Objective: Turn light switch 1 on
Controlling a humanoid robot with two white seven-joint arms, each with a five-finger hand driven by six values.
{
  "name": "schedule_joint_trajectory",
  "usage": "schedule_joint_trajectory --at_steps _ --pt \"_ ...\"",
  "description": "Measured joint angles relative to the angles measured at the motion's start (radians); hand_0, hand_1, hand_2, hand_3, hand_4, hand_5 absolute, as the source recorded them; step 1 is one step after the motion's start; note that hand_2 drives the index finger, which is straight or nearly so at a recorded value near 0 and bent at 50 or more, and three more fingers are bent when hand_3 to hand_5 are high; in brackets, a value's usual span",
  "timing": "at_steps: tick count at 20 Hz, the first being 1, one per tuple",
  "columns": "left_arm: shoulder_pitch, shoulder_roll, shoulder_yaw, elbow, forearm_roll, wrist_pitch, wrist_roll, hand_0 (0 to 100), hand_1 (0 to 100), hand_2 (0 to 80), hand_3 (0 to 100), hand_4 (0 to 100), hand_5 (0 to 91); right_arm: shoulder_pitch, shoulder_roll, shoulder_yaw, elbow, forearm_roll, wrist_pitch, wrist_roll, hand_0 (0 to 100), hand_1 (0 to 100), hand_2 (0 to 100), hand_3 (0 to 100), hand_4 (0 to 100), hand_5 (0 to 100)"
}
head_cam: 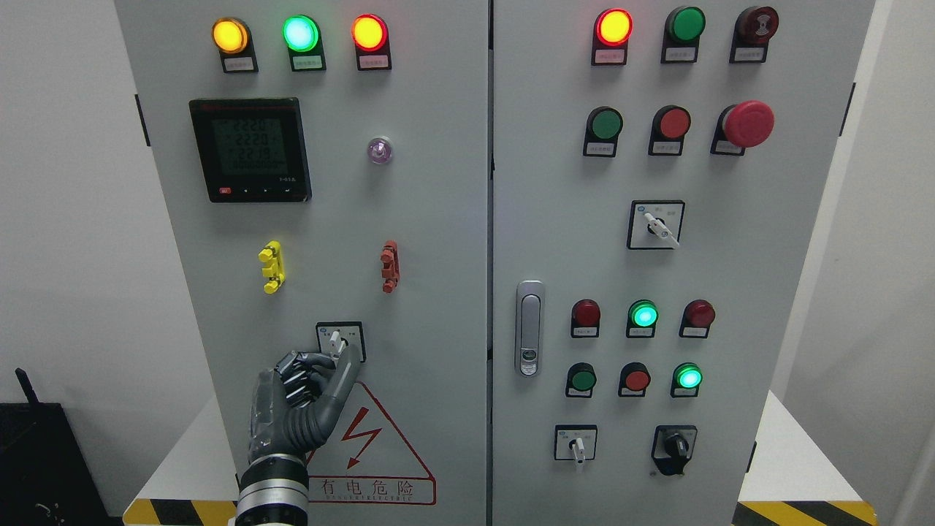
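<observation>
A tall grey cabinet (438, 219) fills the room ahead, two doors wide, the seam between them running straight down just right of centre. It stands on a white surface (792, 453) whose front edge carries yellow-and-black hazard stripes at both lower corners; bare white wall shows on either side, with more free room on the left. Low on the left door sits a red-bordered warning triangle (380, 453) with a lightning bolt and the characters 有电危险 beneath it; the smaller line under them is too fine to read. Higher up, a black digital meter (250, 150) shows rows of digits that look like 222 or so, not sharp enough to be sure. On the right door there's a red mushroom button (748, 123) and a silver door handle (529, 327) by the seam. Three lamps glow along the top left: yellow, green, red. And here's the left hand (310, 391), rising from the bottom edge, most fingers curled in, the thumb and one extended finger reaching up to the knob of light switch 1 (340, 340), the small white rotary selector in its square plate just above the triangle. The fingertips meet its lower edge, though I can't tell whether they truly pinch it. The tiny labels under the lamps are unreadable.
</observation>
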Motion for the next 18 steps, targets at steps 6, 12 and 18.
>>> schedule_joint_trajectory --at_steps 6,12,18 --pt "-0.004 -0.001 0.001 0.004 0.000 0.001 0.000 16 58 58.0 94 92 88.7 0.000 0.000 0.000 0.000 0.000 0.000 0.000 31 0 0 0 0 0" --pt "-0.007 -0.002 0.001 0.008 0.000 0.001 0.000 18 57 58.0 94 92 88.7 0.000 0.000 0.000 0.000 0.000 0.000 0.000 31 0 0 0 0 0" --pt "-0.010 -0.002 0.002 0.012 0.000 0.003 0.000 23 56 58.0 94 92 88.7 0.000 0.000 0.000 0.000 0.000 0.000 0.000 31 0 0 0 0 0"
